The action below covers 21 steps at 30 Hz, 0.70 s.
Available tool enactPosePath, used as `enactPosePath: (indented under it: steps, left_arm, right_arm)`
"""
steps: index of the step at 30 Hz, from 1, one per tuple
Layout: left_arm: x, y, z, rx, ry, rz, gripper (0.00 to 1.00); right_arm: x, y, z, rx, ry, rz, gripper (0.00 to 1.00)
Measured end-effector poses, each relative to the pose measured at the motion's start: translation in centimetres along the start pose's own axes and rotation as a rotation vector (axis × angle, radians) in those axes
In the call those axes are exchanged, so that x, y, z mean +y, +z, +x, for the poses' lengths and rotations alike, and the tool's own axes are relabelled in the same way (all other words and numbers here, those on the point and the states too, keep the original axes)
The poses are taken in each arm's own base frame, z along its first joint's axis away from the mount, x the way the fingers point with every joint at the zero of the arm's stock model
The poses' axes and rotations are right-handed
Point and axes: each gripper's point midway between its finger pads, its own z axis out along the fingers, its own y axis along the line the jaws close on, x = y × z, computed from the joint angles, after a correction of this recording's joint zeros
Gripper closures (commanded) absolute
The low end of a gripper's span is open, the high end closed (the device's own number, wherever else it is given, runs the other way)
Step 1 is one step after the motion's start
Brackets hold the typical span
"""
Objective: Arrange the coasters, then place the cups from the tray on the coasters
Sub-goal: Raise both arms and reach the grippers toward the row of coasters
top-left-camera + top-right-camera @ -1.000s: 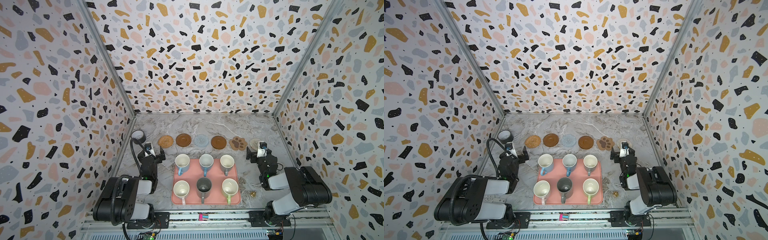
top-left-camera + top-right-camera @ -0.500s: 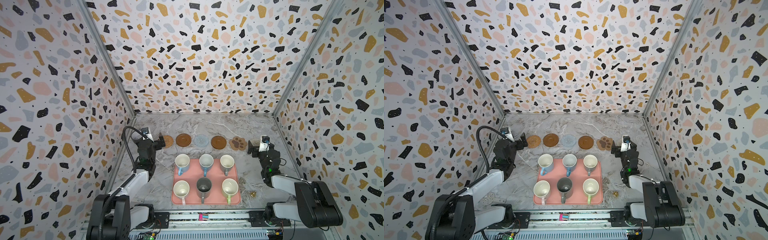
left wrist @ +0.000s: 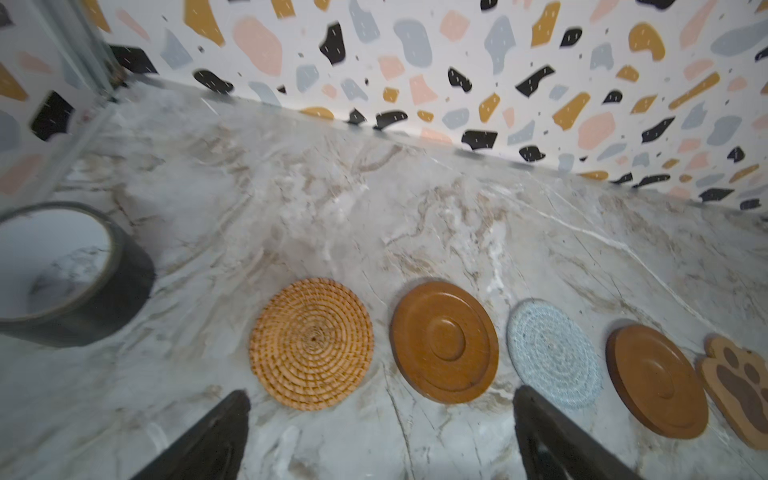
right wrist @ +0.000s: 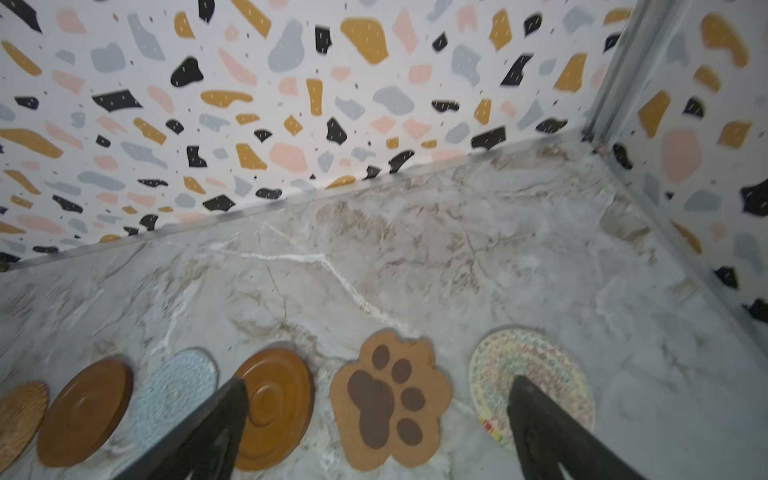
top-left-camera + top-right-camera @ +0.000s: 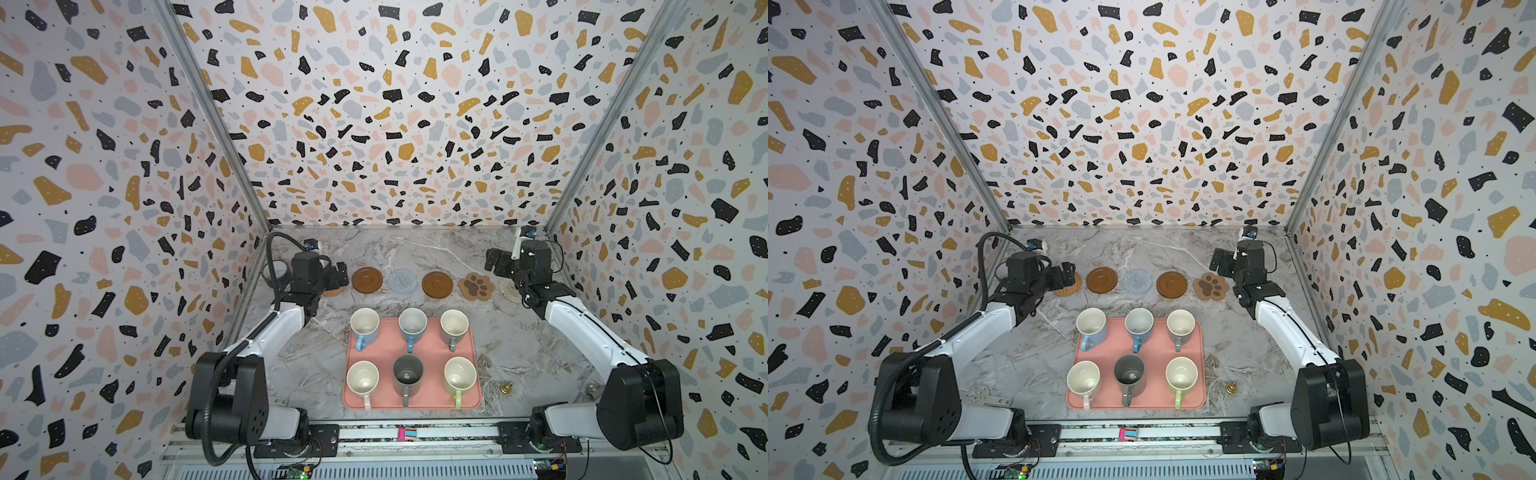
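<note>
Both claws gape fully open, holding nothing. The left gripper [image 3: 382,397] hangs over the tan woven rattan round coaster [image 3: 311,343]. The right gripper [image 4: 378,384] hangs over the cream woven round coaster [image 4: 528,374]. These two coasters end a row of six. Six handled ceramic mugs [image 5: 409,370] stand on the salmon-pink rectangular tray [image 5: 386,349]. In both top views the arms hide most of both end coasters. The dark grey tape roll [image 3: 83,291] is cut off.

Both extended forward: left arm [image 5: 274,328], right arm [image 5: 582,324]; jaws wide apart, empty.
</note>
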Motion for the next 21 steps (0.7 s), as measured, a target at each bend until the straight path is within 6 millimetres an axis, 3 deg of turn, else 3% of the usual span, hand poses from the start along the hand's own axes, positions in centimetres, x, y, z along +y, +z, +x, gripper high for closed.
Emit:
enactPosePath:
  steps: [5, 11, 16, 21]
  left_arm:
    - [-1.7, 2.5, 0.7, 0.088, -0.015, 0.016, 0.0]
    - [-1.6, 3.8, 2.1, 0.143, -0.057, 0.007, 0.0]
    - [-3.2, 4.4, 3.5, 0.196, -0.059, 0.048, 0.0]
    - [-5.8, 5.6, 3.6, 0.219, -0.036, 0.11, 0.0]
  right_arm:
    - [0.8, -0.2, 3.6, 0.149, 0.064, -0.039, 0.01]
    - [2.2, -0.8, 6.2, 0.263, 0.059, -0.092, 0.01]
    - [3.2, -1.7, 7.3, 0.309, 0.041, -0.132, 0.01]
    - [3.8, -2.5, 6.9, 0.306, 0.034, -0.167, 0.01]
